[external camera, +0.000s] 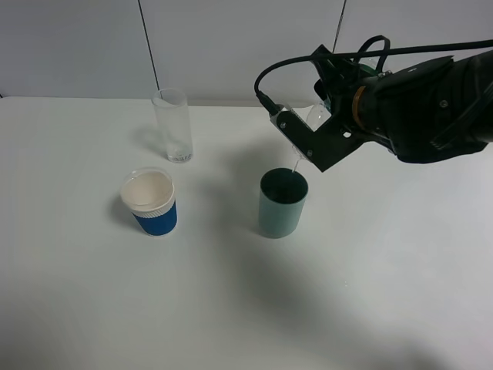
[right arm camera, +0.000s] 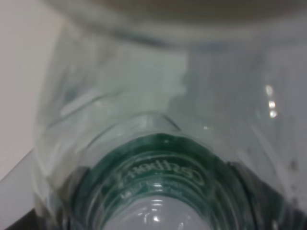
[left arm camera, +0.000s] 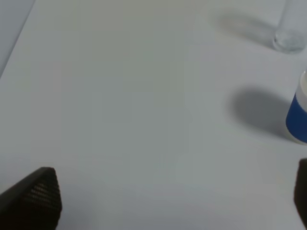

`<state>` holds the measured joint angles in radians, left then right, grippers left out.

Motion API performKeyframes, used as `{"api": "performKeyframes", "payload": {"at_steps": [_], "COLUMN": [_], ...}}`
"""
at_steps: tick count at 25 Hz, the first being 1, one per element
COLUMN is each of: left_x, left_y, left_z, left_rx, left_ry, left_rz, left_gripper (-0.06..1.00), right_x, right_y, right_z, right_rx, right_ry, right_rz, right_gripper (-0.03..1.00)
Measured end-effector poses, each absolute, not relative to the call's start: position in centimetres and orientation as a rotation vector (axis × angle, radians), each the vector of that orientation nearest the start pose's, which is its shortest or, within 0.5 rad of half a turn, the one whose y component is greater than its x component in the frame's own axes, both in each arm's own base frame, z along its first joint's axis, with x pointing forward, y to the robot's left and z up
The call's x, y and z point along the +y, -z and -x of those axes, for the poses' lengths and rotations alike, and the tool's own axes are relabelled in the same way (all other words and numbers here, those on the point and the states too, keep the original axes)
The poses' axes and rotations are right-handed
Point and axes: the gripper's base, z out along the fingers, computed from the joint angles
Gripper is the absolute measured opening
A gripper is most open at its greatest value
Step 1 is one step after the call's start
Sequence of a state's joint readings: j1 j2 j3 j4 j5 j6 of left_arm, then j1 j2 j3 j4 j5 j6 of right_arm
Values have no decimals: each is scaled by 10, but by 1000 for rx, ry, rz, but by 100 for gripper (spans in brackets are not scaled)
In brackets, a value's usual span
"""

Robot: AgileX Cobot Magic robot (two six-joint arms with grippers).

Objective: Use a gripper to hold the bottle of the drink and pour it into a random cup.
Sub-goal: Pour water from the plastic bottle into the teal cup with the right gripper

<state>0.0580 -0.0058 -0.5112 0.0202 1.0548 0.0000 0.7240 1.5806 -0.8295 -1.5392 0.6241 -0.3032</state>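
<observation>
Black and cabled, the right gripper (external camera: 317,127) hangs above the table with the bottle of the drink (external camera: 314,116) clamped in it. The bottle is tipped steeply, neck down and toward the middle of the table. Its mouth sits just above the rim of the teal-green cup (external camera: 283,206). A thin stream of liquid (external camera: 295,162) runs from the mouth into the cup's dark inside. In the right wrist view the bottle (right arm camera: 153,120) fills nearly the whole picture: clear ribbed plastic with dark green showing through. The dark fingertips show at the lower left and right there.

The cup stands upright on the white table (external camera: 231,308), right of centre. To its left, well apart, stands a white paper cup (external camera: 150,202) with a blue sleeve. Behind that is a tall clear drinking glass (external camera: 172,123), also upright.

The left gripper (left arm camera: 168,201) is spread wide with nothing between its ribbed black fingertips (left arm camera: 36,199), well above bare table. The paper cup (left arm camera: 298,112) and the foot of the glass (left arm camera: 290,33) lie ahead of it.
</observation>
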Motion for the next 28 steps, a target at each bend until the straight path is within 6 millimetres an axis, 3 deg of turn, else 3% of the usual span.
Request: {"api": "performKeyframes", "payload": {"at_steps": [28], "left_x": [1], "left_y": [-281], "left_z": [7], "left_rx": [2021], "left_ry": [-61], "left_rz": [60], "left_gripper": [98], "right_x": [169], "right_y": [-225], "right_z": [-269], "right_rx": [925], "right_ry": [1303], "right_rz": [2193], "right_gripper": [55]}}
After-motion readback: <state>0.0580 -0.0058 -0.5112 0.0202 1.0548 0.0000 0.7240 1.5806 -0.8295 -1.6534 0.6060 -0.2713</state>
